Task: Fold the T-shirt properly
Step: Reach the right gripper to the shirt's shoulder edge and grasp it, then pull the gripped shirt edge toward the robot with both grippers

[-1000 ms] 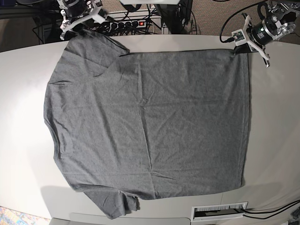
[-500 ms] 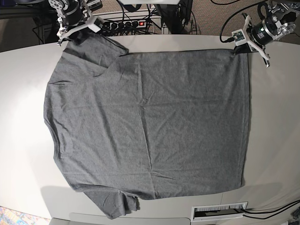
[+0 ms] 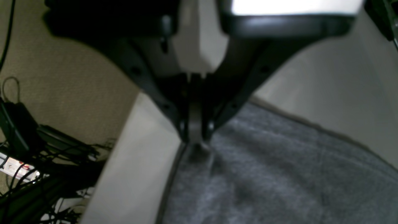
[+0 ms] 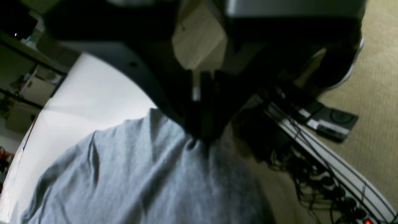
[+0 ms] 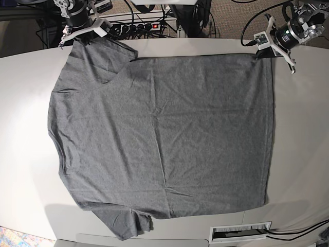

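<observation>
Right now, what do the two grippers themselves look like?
In the base view, both the left gripper and the right gripper have thin white splayed struts around a black cylindrical body, and black cables trail from the left one. The wrist views show dark V-shaped fingers under a pale housing.

Table (image 5: 300,128): pale off-white top with a curved far edge, bare along both sides and the near margin. One item lies directly on it, the grey T-shirt (image 5: 164,134), spread flat and covering most of the surface, hem toward the base view's right, sleeves at far left and near left. Fabric shows light creases. A slotted white fitting (image 5: 240,232) sits at the near edge.
</observation>
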Controlling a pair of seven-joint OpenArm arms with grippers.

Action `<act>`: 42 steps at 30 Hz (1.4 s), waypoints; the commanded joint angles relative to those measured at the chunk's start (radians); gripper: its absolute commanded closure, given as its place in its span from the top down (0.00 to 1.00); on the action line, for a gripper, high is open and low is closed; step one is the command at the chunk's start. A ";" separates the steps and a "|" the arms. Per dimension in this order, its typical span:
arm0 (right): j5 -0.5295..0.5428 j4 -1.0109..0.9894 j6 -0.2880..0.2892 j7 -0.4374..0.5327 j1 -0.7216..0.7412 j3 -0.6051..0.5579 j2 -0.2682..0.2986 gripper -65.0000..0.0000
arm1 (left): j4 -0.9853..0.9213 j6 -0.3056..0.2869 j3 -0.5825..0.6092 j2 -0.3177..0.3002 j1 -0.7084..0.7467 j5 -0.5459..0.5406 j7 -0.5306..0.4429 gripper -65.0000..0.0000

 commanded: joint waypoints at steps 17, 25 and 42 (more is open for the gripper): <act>-0.003 0.091 0.033 -0.039 -0.179 0.002 0.010 0.00 | -0.004 -0.038 0.005 -0.016 0.024 0.012 0.053 0.00; -0.051 0.183 -0.017 -0.108 -0.181 0.002 0.011 0.00 | 0.043 -0.029 0.005 -0.075 0.114 0.072 0.065 0.00; -0.237 0.373 -0.096 -0.183 -0.283 0.003 0.013 0.00 | 0.297 0.079 0.005 -0.137 0.181 0.109 0.330 0.00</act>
